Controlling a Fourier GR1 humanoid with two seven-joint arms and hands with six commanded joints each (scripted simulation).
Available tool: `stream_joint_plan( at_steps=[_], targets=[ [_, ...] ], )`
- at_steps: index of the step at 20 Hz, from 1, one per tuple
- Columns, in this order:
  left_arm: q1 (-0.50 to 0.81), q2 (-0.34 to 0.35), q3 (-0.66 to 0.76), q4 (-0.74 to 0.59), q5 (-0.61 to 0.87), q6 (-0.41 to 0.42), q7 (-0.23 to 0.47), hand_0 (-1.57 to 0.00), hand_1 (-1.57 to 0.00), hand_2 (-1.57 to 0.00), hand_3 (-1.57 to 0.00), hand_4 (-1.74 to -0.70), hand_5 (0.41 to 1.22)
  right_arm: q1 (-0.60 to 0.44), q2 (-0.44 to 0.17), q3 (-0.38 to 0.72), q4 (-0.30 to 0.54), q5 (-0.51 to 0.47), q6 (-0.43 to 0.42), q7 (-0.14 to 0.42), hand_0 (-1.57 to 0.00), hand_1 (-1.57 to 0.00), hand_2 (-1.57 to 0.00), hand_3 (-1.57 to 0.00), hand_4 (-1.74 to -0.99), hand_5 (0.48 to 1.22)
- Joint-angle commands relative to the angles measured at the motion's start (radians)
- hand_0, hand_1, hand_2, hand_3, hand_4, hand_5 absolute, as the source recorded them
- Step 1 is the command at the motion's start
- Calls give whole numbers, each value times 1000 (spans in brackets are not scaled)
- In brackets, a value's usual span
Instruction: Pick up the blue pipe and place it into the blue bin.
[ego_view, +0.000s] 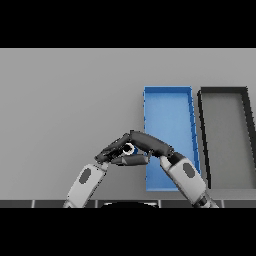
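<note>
Right hand (150, 144): fingers curled round blue pipe (131, 149) beside left hand (112, 152), grip state unclear; advise lifting level, carrying toward two o'clock into blue bin (167, 95).

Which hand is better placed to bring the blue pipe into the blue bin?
Probably the right hand: its fingers curl over the blue pipe at the blue bin's left wall. The left hand only touches from the far side.

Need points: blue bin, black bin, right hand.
blue bin (167, 112), head view, bare floor.
black bin (225, 130), head view, grey floor.
right hand (150, 142), head view, back of the hand.
</note>
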Motion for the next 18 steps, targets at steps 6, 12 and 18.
stream_joint_plan(
  at_steps=[6,12,18],
  targets=[
    [3,24,2,-11,-62,-36,-5,-752,-700,-684,-538,-1319,1221,21,41,-9,-28,39,-5,32,-1562,-1563,-1563,-1559,-1497,1209],
    [14,31,14,-15,-73,-83,100,-196,-183,-178,-140,-1031,848,15,83,-37,-17,65,15,32,-1569,-1569,-1569,-1568,-1499,1218],
    [9,14,37,11,-59,-64,155,-51,-47,-46,-36,-973,578,27,112,-58,-7,102,44,-13,-1570,-1570,-1570,-1570,-1499,1220]
  ],
)
